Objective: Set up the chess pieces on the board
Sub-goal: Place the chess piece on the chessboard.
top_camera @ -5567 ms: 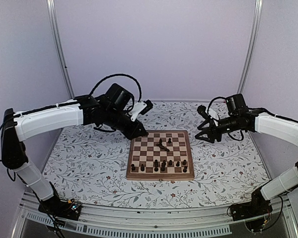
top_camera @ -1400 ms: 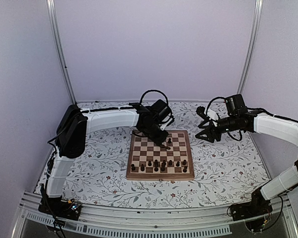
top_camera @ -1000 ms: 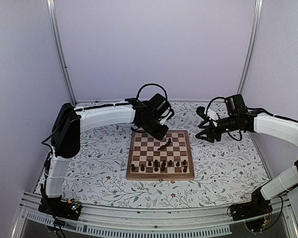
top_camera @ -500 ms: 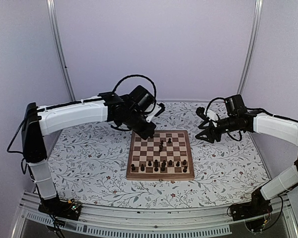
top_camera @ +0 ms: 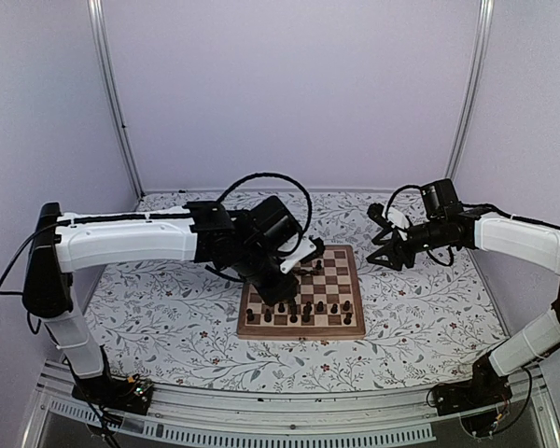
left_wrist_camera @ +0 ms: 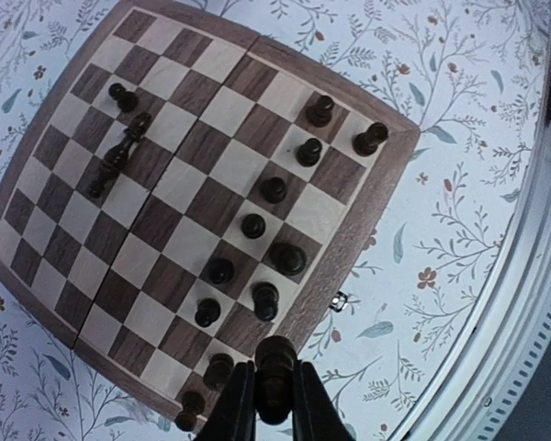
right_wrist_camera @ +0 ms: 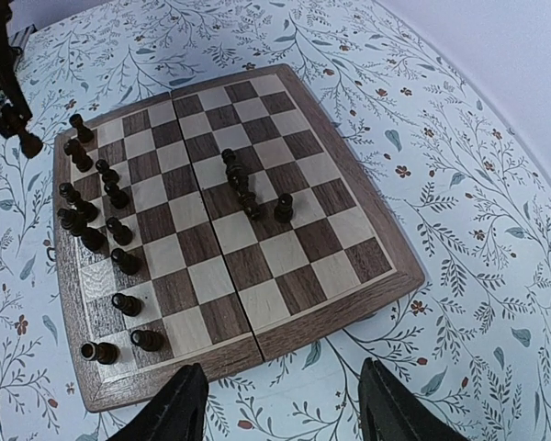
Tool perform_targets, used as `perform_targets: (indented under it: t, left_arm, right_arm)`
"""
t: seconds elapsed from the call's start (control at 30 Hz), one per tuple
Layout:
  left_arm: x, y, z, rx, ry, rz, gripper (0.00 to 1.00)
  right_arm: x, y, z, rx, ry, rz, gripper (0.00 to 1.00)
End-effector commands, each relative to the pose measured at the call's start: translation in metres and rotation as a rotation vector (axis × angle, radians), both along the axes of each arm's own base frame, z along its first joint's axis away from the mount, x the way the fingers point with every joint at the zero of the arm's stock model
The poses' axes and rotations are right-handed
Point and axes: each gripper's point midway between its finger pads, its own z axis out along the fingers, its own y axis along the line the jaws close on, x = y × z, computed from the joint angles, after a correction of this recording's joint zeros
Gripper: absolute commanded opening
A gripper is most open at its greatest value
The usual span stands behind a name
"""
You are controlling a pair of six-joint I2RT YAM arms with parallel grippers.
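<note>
I saw my left gripper (left_wrist_camera: 274, 409) closed on 1 dark turned chessman (left_wrist_camera: 275, 372), held above the left part of the square wooden chessboard (right_wrist_camera: 298, 289). The board sat at the middle of the floral-patterned bench (top_camera: 168, 308). Most dark brown-black chess pieces (top_camera: 308, 306) stood along the board's side facing the near edge. 2 pieces lay tipped near its middle. My right gripper (right_wrist_camera: 289, 409) hung open toward the right edge, off the board.

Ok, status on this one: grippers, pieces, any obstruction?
Left gripper shut on a chess piece, over the board. Right gripper open, empty, off the board. Two chessmen lying toppled mid-board. Nothing in the way.
</note>
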Motion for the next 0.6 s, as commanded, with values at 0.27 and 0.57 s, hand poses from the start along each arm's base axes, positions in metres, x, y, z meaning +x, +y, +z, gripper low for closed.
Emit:
perform_targets:
  t: [0.27,0.57]
  left_arm:
    - [-0.021,-0.071,-0.017,0.031,-0.065,-0.166,0.12]
    - [-0.015,-0.083,-0.041,0.096,-0.083,-0.186,0.11]
  right_arm:
    - [-0.001,-0.001,-0.005,-0.011,0.01,0.003,0.6]
    - [-0.001,-0.002,-0.009,-0.02,0.011,0.001,0.6]
